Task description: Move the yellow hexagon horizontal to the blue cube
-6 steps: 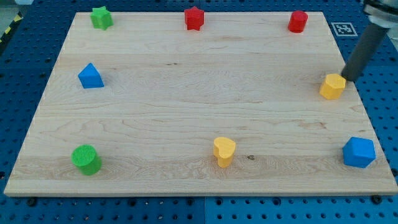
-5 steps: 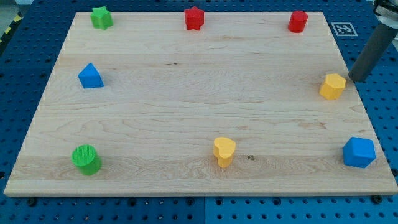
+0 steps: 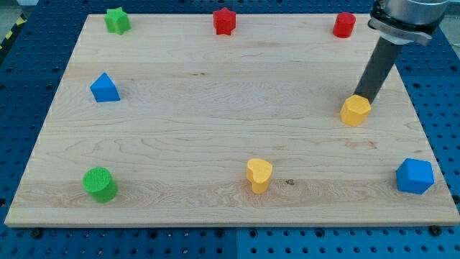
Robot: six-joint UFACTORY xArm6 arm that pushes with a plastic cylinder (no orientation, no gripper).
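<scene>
The yellow hexagon (image 3: 355,111) lies on the wooden board (image 3: 215,122) right of centre. My tip (image 3: 363,97) touches its upper right edge, the dark rod rising toward the view's top right. The blue cube (image 3: 415,176) sits at the board's bottom right corner, below and to the right of the hexagon.
A yellow heart (image 3: 259,175) lies at bottom centre, a green cylinder (image 3: 99,184) at bottom left, a blue triangular block (image 3: 105,88) at left. Along the top edge are a green star (image 3: 117,20), a red star (image 3: 224,21) and a red cylinder (image 3: 344,24).
My tip has come in from the board's right edge and pushed the yellow hexagon leftward and slightly down. The other blocks have not moved.
</scene>
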